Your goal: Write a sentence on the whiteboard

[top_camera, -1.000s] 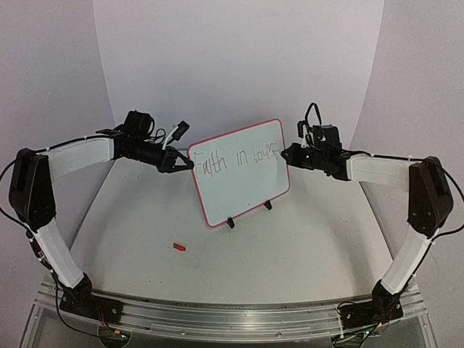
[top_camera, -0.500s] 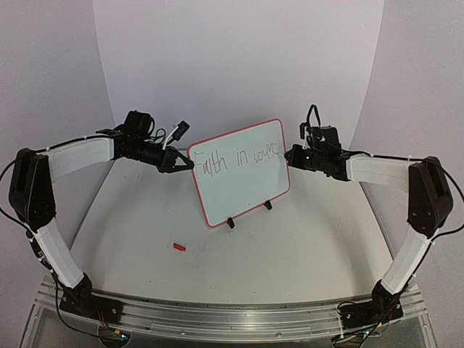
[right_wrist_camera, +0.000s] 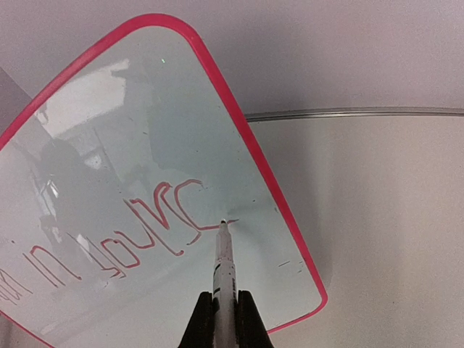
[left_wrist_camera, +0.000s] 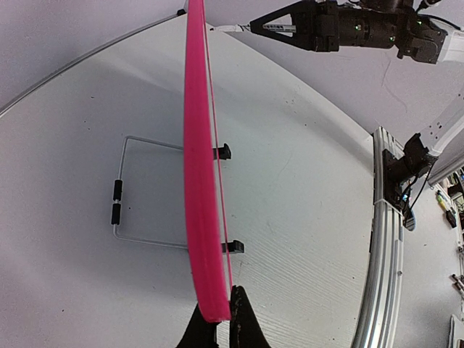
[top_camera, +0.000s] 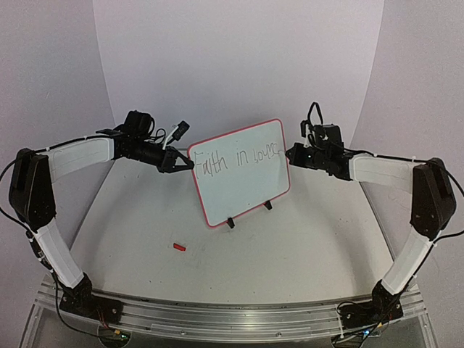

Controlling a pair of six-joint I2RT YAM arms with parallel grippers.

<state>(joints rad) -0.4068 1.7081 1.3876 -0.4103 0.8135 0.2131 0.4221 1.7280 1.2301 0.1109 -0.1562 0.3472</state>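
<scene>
The whiteboard with a red-pink rim stands tilted on two black clip feet at mid table. It bears the sentence as one line reading about "Faith in your". My left gripper is shut on the board's left edge; in the left wrist view the jaws pinch the pink rim at the bottom. My right gripper is shut on a white marker, whose tip touches the board just right of the last letters. The board fills the left of the right wrist view.
A small red marker cap lies on the table left of centre. A wire stand shows behind the board in the left wrist view. A metal rail runs along the near edge.
The right gripper with the marker has shifted slightly right along the board, and the end of the written line has grown by a stroke. The left arm and board have not moved.
</scene>
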